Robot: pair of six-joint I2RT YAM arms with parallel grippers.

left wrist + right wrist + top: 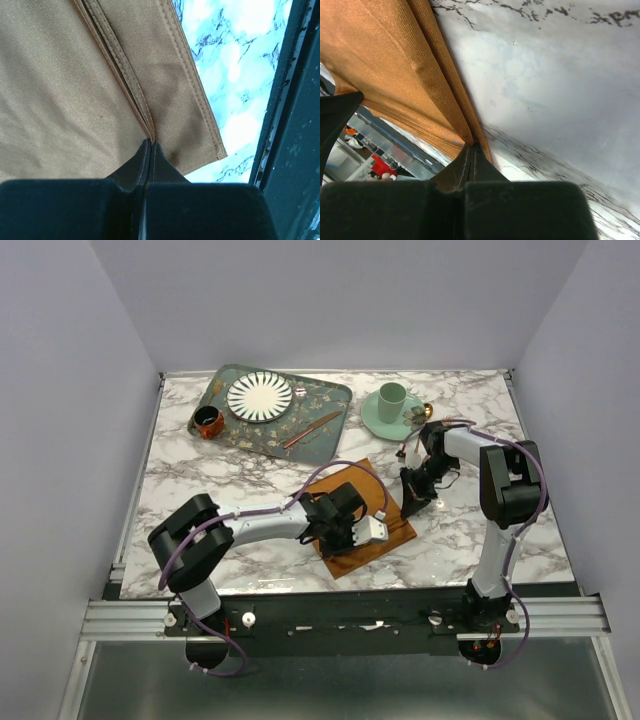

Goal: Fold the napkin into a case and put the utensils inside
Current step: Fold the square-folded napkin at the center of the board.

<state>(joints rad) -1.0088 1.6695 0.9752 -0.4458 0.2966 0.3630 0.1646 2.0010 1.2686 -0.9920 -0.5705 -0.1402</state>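
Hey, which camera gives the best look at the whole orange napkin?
Top external: the napkin shows nearly whole there, partly under the left arm. Left wrist shows only a hemmed corner, right wrist only a pinched edge.

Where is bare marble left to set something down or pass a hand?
Bare marble lies left of the napkin, between the tray and the left arm, and near-right, between napkin and right arm. Crowded: the far edge with tray and saucer, and the middle.
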